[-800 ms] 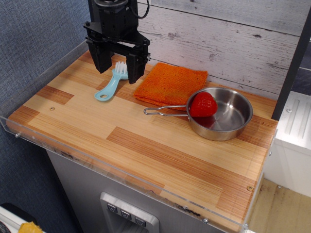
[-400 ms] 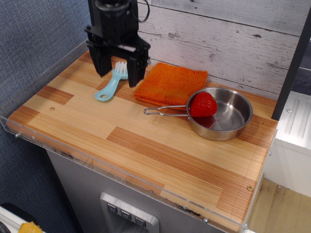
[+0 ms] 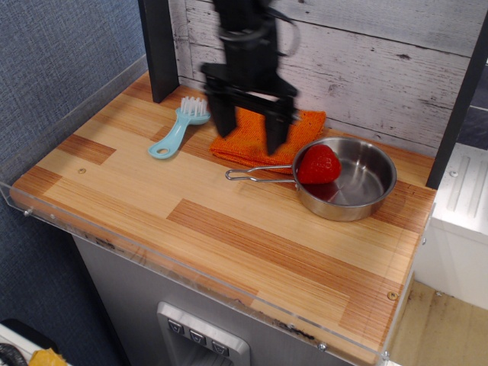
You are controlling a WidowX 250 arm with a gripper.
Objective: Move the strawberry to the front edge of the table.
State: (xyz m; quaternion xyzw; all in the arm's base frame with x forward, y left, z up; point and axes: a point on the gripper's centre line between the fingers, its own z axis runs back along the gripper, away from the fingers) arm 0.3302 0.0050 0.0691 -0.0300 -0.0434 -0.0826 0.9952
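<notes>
One strawberry (image 3: 319, 164) is seen resting inside the steel pan (image 3: 358, 179), against the pan's left wall, above the handle root. The gripper (image 3: 250, 126) is held empty, jaws spread wide, just left of the pan over the orange cloth (image 3: 301, 122). Approach step is judged in hand; nothing grasped yet. Next, the gripper must be brought over the pan, lowered around the strawberry, and closed. Front edge of the table (image 3: 191, 252) noted well apart from the pan.

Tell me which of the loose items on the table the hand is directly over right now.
The orange cloth. The open hand hangs over its middle, while the blue brush lies off to the left and the strawberry sits in the pan.
</notes>
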